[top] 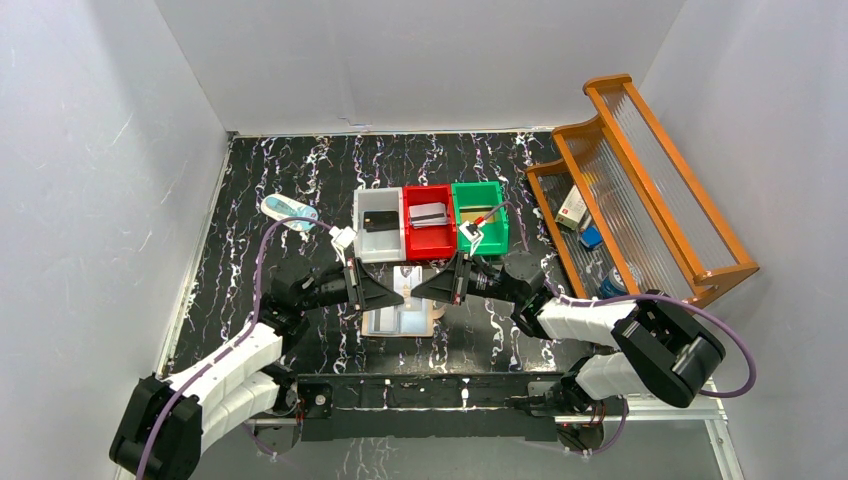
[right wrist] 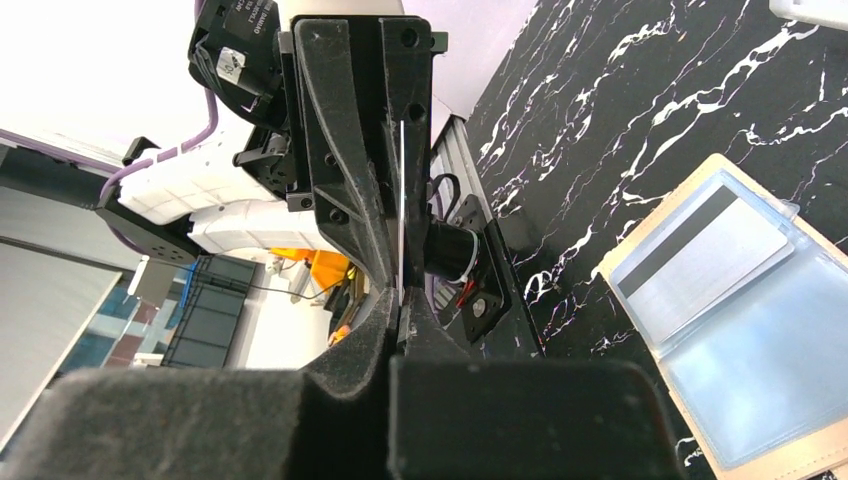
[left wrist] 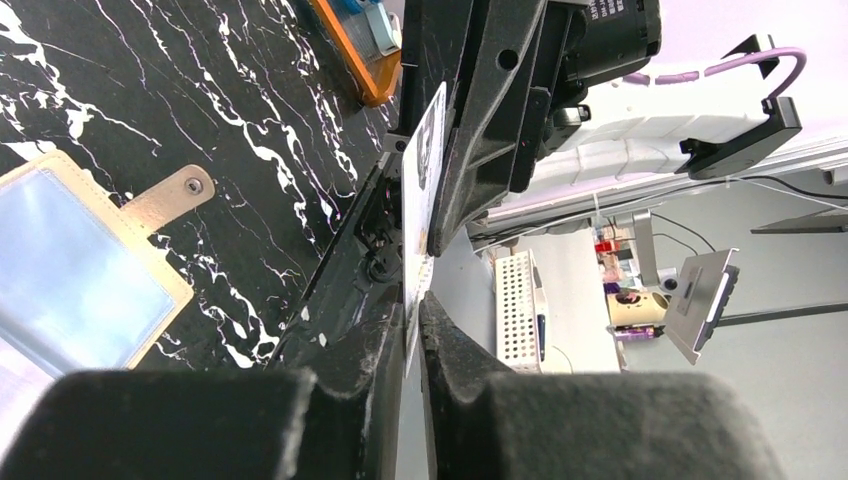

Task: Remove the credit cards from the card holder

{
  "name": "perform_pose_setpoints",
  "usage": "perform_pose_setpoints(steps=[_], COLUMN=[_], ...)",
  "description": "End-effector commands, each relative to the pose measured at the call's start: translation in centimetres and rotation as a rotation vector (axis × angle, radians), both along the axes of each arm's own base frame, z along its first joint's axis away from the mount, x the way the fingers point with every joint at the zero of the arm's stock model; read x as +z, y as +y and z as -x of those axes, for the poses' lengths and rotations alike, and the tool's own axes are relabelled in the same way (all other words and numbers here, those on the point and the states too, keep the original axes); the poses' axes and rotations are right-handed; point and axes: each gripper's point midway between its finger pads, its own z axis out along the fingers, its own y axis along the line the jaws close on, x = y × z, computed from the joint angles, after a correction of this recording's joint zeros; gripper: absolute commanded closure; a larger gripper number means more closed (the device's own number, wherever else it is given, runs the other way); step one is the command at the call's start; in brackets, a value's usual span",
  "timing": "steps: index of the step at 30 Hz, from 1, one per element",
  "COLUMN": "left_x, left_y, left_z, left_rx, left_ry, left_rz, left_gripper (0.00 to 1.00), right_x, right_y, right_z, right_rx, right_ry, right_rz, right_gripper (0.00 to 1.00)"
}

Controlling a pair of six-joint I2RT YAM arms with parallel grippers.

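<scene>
The beige card holder [top: 402,320] lies open on the black marbled table, its tab [left wrist: 170,195] spread out to one side. One silvery credit card [right wrist: 695,262] with a black stripe sits in its clear pocket. Above the holder, another credit card [left wrist: 424,165] stands edge-on, thin and pale. My left gripper [left wrist: 415,315] is just opening around one end of it. My right gripper [right wrist: 400,310] is shut on the opposite end, so the two grippers face each other tip to tip [top: 408,287].
Behind the grippers stand a white bin [top: 361,232] with a black card, a red bin [top: 428,243] with a grey card, and a green bin [top: 497,228]. A wooden rack [top: 650,180] with small boxes fills the right side. A pale blue object [top: 288,210] lies back left.
</scene>
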Motion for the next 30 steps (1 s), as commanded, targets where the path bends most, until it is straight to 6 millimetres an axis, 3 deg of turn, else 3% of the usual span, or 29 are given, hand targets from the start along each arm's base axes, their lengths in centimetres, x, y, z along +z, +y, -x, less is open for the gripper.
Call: perform_pose_setpoints(steps=[1, 4, 7, 12, 16, 17, 18, 23, 30], left_x=[1.0, 0.4, -0.4, -1.5, -1.8, -1.7, -1.5, -1.2, -0.7], left_y=[-0.1, 0.2, 1.0, 3.7, 6.6, 7.5, 8.4, 11.9, 14.9], left_z=[0.7, 0.3, -0.4, -2.3, -3.7, -4.2, -4.7, -6.4, -7.4], left_rx=[-0.046, -0.026, 0.027, 0.163, 0.274, 0.317, 0.36, 0.524, 0.726], left_ry=[-0.048, -0.065, -0.094, -0.16, -0.222, -0.237, -0.255, -0.369, -0.33], left_rz=[0.015, -0.049, -0.159, -0.401, -0.587, -0.625, -0.664, -0.791, -0.84], left_gripper=[0.84, 0.57, 0.39, 0.22, 0.15, 0.05, 0.02, 0.02, 0.02], right_x=[1.7, 1.5, 1.2, 0.2, -1.1, -1.0, -0.9, 0.1, 1.8], right_y=[-0.2, -0.3, -0.6, -1.2, -2.2, -2.5, -2.8, -4.5, -6.5], right_z=[-0.1, -0.5, -0.9, -2.5, -4.1, -4.6, -5.1, -8.0, -12.8], right_rx=[-0.003, -0.019, -0.044, -0.125, -0.217, -0.246, -0.277, -0.419, -0.578], right_ry=[-0.064, -0.07, -0.078, -0.099, -0.124, -0.134, -0.14, -0.228, -0.406], right_rz=[-0.054, -0.034, 0.0, 0.113, 0.251, 0.268, 0.288, 0.427, 0.643], right_gripper=[1.0, 1.0, 1.0, 1.0, 1.0, 1.0, 1.0, 1.0, 1.0])
